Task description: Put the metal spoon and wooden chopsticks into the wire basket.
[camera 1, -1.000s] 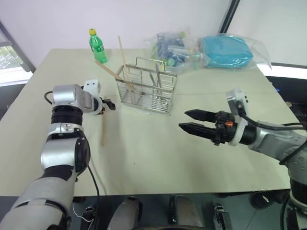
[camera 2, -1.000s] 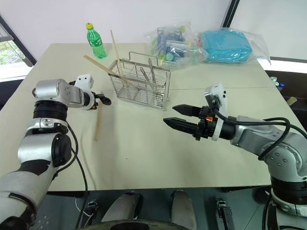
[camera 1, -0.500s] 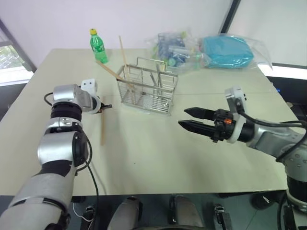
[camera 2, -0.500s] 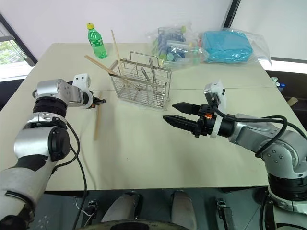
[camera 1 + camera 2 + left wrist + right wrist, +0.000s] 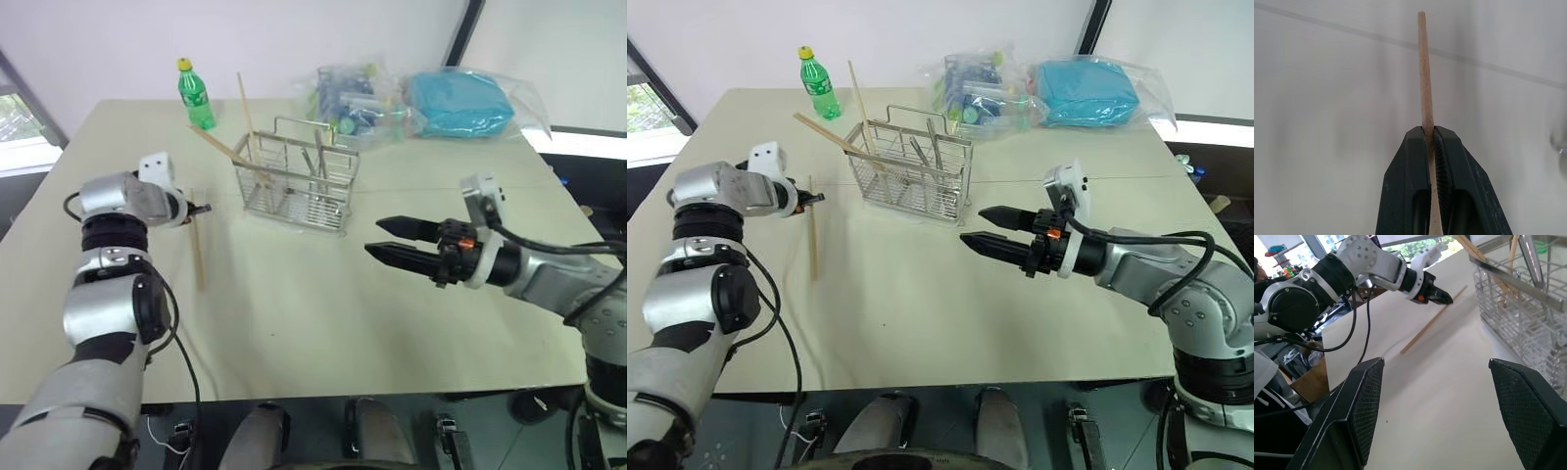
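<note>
Wooden chopstick [image 5: 197, 247] is pinched near its top end by the left gripper [image 5: 199, 209], fingers clamped on it, far end trailing down toward the pale worktop [image 5: 323, 323]. Two other chopsticks [image 5: 245, 108] already lean in the wire basket [image 5: 297, 184], with what looks like the metal spoon [image 5: 322, 155] standing inside it. Right gripper [image 5: 377, 240] hovers mid-worktop, fingers apart, holding nothing.

Risks: end-grip means a long lever, so the stick could pivot or slip in the fingers; the dangling tip may drag on the worktop or snag the basket wires or loop handle; it could knock the leaning sticks out on entry.

Room: open worktop between left gripper and basket; green bottle [image 5: 196, 93] stands near the back edge, plastic bags [image 5: 421, 103] sit behind the basket, left edge near the arm.
</note>
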You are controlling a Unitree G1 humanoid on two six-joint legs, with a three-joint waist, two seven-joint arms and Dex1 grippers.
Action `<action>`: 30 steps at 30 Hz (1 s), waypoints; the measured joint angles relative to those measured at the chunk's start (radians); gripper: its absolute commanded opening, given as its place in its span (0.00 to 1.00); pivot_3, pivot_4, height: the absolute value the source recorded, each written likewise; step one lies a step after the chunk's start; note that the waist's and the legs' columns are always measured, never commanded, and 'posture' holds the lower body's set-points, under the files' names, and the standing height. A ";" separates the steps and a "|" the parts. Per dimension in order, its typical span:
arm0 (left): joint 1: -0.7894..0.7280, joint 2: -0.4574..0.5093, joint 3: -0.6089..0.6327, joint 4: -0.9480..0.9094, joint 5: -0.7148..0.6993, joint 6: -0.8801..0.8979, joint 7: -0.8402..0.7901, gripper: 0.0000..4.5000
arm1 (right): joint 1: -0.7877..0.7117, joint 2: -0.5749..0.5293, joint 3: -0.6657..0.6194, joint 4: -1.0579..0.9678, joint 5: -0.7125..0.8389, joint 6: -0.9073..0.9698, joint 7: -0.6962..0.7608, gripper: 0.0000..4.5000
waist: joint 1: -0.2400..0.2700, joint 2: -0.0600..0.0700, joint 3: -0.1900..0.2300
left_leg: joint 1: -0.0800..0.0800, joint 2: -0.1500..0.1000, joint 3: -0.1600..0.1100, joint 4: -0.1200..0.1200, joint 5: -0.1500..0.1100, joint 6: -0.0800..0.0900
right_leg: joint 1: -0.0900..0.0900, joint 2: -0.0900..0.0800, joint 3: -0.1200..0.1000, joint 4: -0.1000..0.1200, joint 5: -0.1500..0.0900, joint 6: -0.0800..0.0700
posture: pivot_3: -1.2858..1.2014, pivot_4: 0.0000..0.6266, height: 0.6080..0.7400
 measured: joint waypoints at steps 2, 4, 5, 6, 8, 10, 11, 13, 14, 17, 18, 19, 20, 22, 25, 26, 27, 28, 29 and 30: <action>0.007 0.016 0.014 -0.048 -0.002 -0.005 0.000 0.01 | -0.007 -0.002 0.003 0.007 -0.011 -0.001 0.013 0.79 | 0.000 0.000 0.000 | 0.000 0.000 0.000 0.000 0.000 0.000 | 0.000 0.000 0.000 0.000 0.000 0.000 | 0.52 0.24 0.77; 0.024 0.033 0.020 -0.099 -0.004 -0.008 -0.001 0.01 | -0.024 -0.002 0.006 0.014 -0.017 -0.001 0.022 0.79 | 0.000 0.000 0.000 | 0.000 0.000 0.000 0.000 0.000 0.000 | 0.000 0.000 0.000 0.000 0.000 0.000 | 0.52 0.24 0.77; 0.033 0.040 0.026 -0.128 -0.004 -0.008 -0.001 0.01 | -0.034 -0.002 0.006 0.016 -0.019 -0.003 0.026 0.79 | 0.000 0.000 0.000 | 0.000 0.000 0.000 0.000 0.000 0.000 | 0.000 0.000 0.000 0.000 0.000 0.000 | 0.52 0.24 0.77; 0.040 0.044 0.030 -0.155 -0.005 -0.008 0.000 0.01 | -0.041 -0.001 0.006 0.016 -0.021 -0.005 0.027 0.79 | 0.001 0.000 0.000 | 0.000 0.000 0.000 0.000 0.000 0.000 | 0.000 0.000 0.000 0.000 0.000 0.000 | 0.52 0.24 0.77; 0.057 0.054 0.041 -0.208 -0.009 -0.014 0.000 0.01 | -0.054 0.000 0.006 0.016 -0.021 -0.008 0.028 0.79 | 0.001 0.000 0.000 | 0.000 0.000 0.000 0.000 0.000 0.000 | 0.000 0.000 0.000 0.000 0.000 0.000 | 0.52 0.24 0.77; 0.079 0.064 0.051 -0.269 -0.009 -0.046 0.000 0.01 | -0.063 0.004 0.002 0.016 -0.021 -0.011 0.025 0.79 | 0.001 0.000 0.000 | 0.000 0.000 0.000 0.000 0.000 0.000 | 0.000 0.000 0.000 0.000 0.000 0.000 | 0.52 0.24 0.77; 0.084 0.065 0.058 -0.291 -0.009 -0.071 0.001 0.01 | -0.065 0.007 0.001 0.016 -0.021 -0.012 0.022 0.79 | 0.001 0.000 0.000 | 0.000 0.000 0.000 0.000 0.000 0.000 | 0.000 0.000 0.000 0.000 0.000 0.000 | 0.52 0.24 0.77; 0.085 0.075 0.065 -0.335 -0.008 -0.142 0.003 0.01 | -0.080 0.014 0.000 0.016 -0.018 -0.013 0.010 0.79 | 0.001 0.000 0.000 | 0.000 0.000 0.000 0.000 0.000 -0.001 | 0.000 0.000 0.000 0.000 0.000 0.000 | 0.52 0.24 0.77; 0.084 0.082 0.066 -0.353 -0.008 -0.182 0.003 0.01 | -0.088 0.017 -0.003 0.016 -0.015 -0.016 0.003 0.79 | 0.001 0.000 0.000 | 0.000 0.000 0.000 0.000 0.000 -0.001 | 0.000 0.000 0.000 0.000 0.000 0.000 | 0.52 0.24 0.77; 0.053 0.090 0.088 -0.368 -0.011 -0.302 0.008 0.01 | -0.113 0.030 -0.021 0.017 -0.012 -0.022 -0.019 0.79 | 0.003 0.000 0.000 | 0.000 0.000 0.000 0.000 0.000 -0.001 | 0.000 0.000 0.000 0.000 0.000 0.000 | 0.52 0.24 0.77; 0.031 0.091 0.099 -0.364 -0.015 -0.337 0.012 0.01 | -0.120 0.033 -0.026 0.017 -0.009 -0.023 -0.026 0.79 | 0.003 -0.001 0.000 | -0.001 0.000 0.000 0.000 0.000 -0.001 | 0.000 0.000 0.000 -0.001 0.000 0.000 | 0.52 0.24 0.77; 0.003 0.092 0.109 -0.355 -0.022 -0.378 0.012 0.01 | -0.126 0.035 -0.031 0.018 -0.005 -0.025 -0.031 0.79 | 0.003 -0.001 0.000 | -0.001 0.000 0.000 0.000 0.000 -0.001 | 0.000 0.000 0.000 -0.001 0.000 0.000 | 0.52 0.24 0.77; -0.036 0.092 0.116 -0.339 -0.028 -0.424 0.010 0.01 | -0.134 0.036 -0.033 0.021 -0.003 -0.025 -0.036 0.79 | 0.004 -0.002 0.001 | -0.001 0.000 0.000 0.001 0.000 -0.001 | 0.000 0.000 0.000 -0.001 0.000 0.000 | 0.52 0.24 0.77; -0.125 0.092 0.126 -0.306 -0.049 -0.516 -0.006 0.01 | -0.141 0.036 -0.036 0.032 -0.003 -0.026 -0.038 0.79 | 0.004 -0.003 0.000 | -0.001 0.000 0.000 0.001 0.000 -0.001 | 0.001 0.000 0.000 -0.001 0.000 0.000 | 0.52 0.24 0.77; -0.228 0.077 0.127 -0.265 -0.070 -0.627 -0.033 0.01 | -0.140 0.035 -0.039 0.046 -0.004 -0.026 -0.038 0.79 | 0.002 -0.002 0.000 | 0.000 0.000 0.000 0.000 0.000 0.000 | 0.001 -0.001 0.000 -0.001 0.000 0.000 | 0.52 0.24 0.77; -0.255 0.060 0.125 -0.249 -0.079 -0.661 -0.047 0.01 | -0.141 0.035 -0.040 0.054 -0.006 -0.026 -0.038 0.79 | 0.003 -0.002 0.000 | 0.000 0.000 0.000 0.000 0.000 0.000 | 0.001 -0.001 0.000 -0.001 0.000 0.000 | 0.52 0.24 0.77; -0.271 0.041 0.121 -0.237 -0.089 -0.690 -0.062 0.01 | -0.141 0.034 -0.040 0.059 -0.009 -0.026 -0.039 0.79 | 0.003 -0.002 0.000 | 0.000 0.000 0.000 0.000 0.000 0.000 | 0.001 -0.001 0.000 -0.001 0.000 0.000 | 0.52 0.24 0.77; -0.282 0.018 0.118 -0.225 -0.098 -0.714 -0.080 0.01 | -0.141 0.034 -0.040 0.060 -0.014 -0.026 -0.043 0.79 | 0.003 -0.002 0.000 | 0.000 0.000 0.001 0.001 0.000 0.000 | 0.002 -0.001 0.000 -0.001 0.000 0.000 | 0.52 0.24 0.77; -0.287 -0.010 0.113 -0.217 -0.111 -0.733 -0.101 0.01 | -0.144 0.034 -0.040 0.061 -0.016 -0.026 -0.049 0.79 | 0.003 -0.002 0.000 | 0.000 0.000 0.000 0.001 0.000 0.000 | 0.002 -0.001 0.000 -0.001 0.000 0.000 | 0.52 0.24 0.77; -0.289 -0.041 0.102 -0.208 -0.122 -0.749 -0.123 0.01 | -0.149 0.034 -0.041 0.062 -0.016 -0.026 -0.056 0.79 | 0.003 -0.002 0.000 | 0.000 0.000 0.000 0.001 0.000 0.000 | 0.002 -0.001 0.000 -0.001 0.000 0.000 | 0.52 0.24 0.77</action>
